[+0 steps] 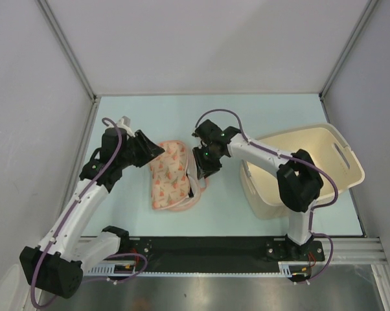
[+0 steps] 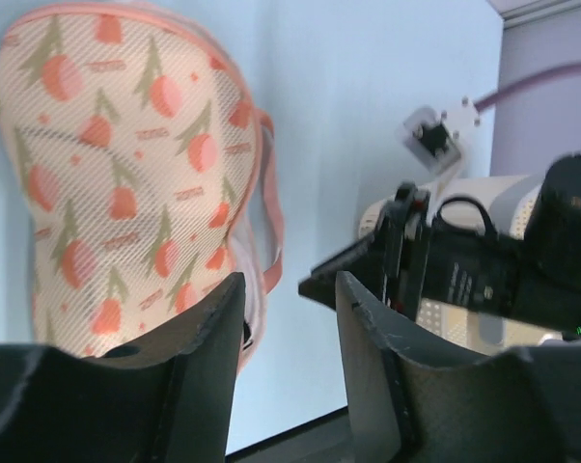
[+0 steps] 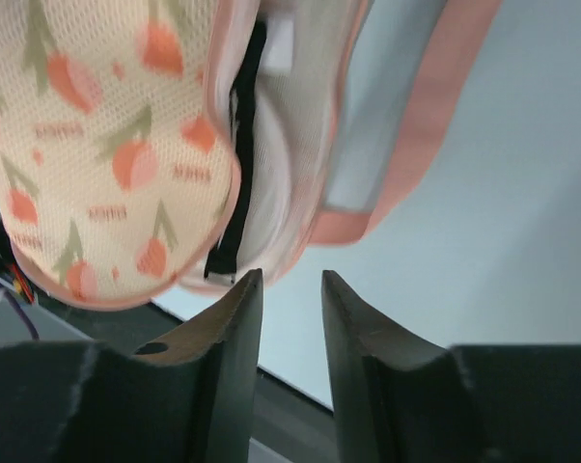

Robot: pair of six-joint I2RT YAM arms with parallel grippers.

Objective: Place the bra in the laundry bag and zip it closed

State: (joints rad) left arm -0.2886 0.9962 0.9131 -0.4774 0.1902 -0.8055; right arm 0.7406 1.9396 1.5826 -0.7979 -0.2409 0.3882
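Note:
The peach laundry bag (image 1: 170,175) with orange-red marks lies on the table between the arms. It also shows in the left wrist view (image 2: 126,183) and the right wrist view (image 3: 107,145). Its right edge gapes open, and the cream-white bra (image 3: 290,164) with a black strap (image 3: 235,164) shows inside the gap. My left gripper (image 1: 149,150) is at the bag's upper left edge, open and empty (image 2: 289,289). My right gripper (image 1: 203,165) hovers at the bag's right open edge, jaws apart and holding nothing (image 3: 290,280).
A cream plastic basket (image 1: 337,172) stands at the right behind the right arm. The black mounting rail (image 1: 208,249) runs along the near edge. Grey walls enclose the table on three sides.

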